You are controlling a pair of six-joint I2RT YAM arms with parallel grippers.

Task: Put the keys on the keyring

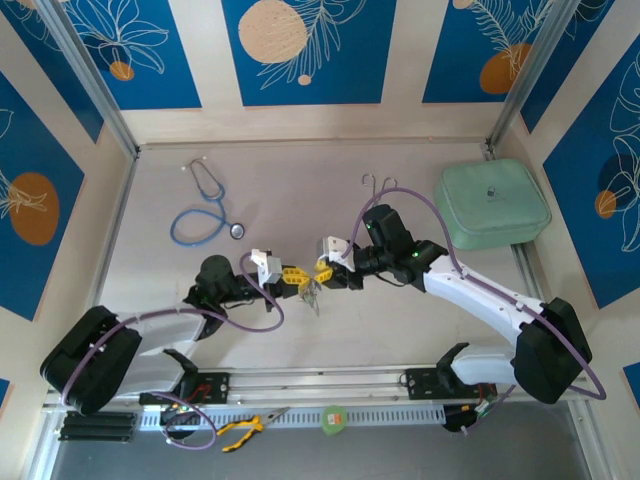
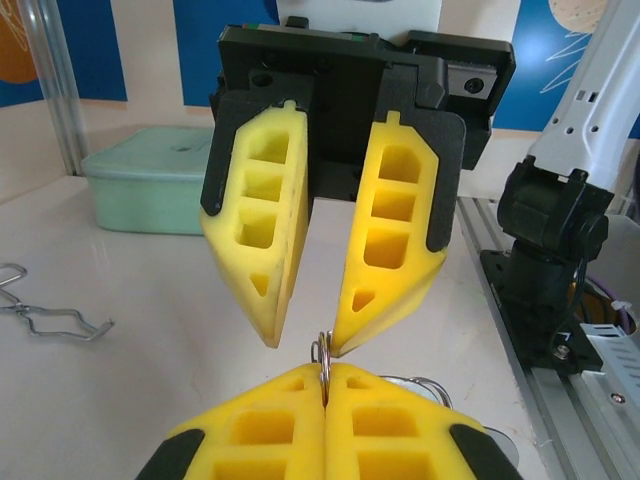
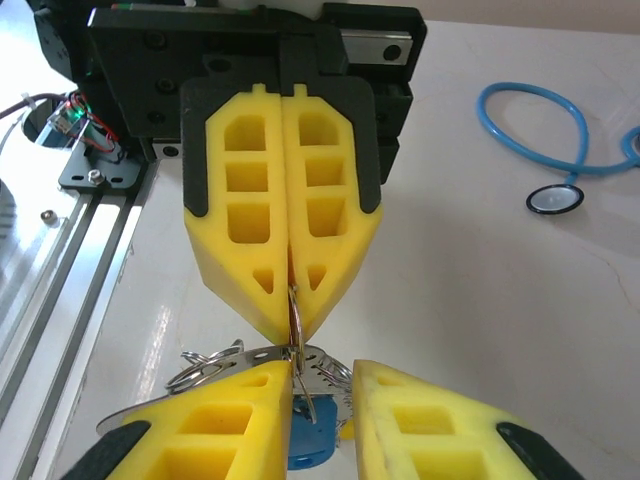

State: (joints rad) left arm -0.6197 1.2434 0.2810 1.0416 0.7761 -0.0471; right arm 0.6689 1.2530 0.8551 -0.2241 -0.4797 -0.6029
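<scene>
Keyring pinched in the air between two grippers

The keyring [image 2: 321, 352] hangs above the middle of the desk [image 1: 400, 330], not lying on it. The left gripper [image 3: 292, 318] is fully closed on its thin wire ring, and only a small arc of the wire comes out from the yellow tips. The right gripper [image 2: 305, 340] faces it tip to tip with a narrow gap between the jaws. One of its fingertips [image 2: 345, 335] is just beside the ring, maybe touching; I cannot tell if it presses.

Under the ring a key with a blue plastic head [image 3: 308, 447] dangles together with some silver loops.

I judge the whole bunch to be light, but hard and smooth. Metal wire can slip or turn between soft foam pads, and the hanging parts will swing when an arm moves. The ring is stiff and springy, so opening it needs a firm hold at two places. The key is best taken by its plastic head, which is flat and less slippery than the blade.
</scene>
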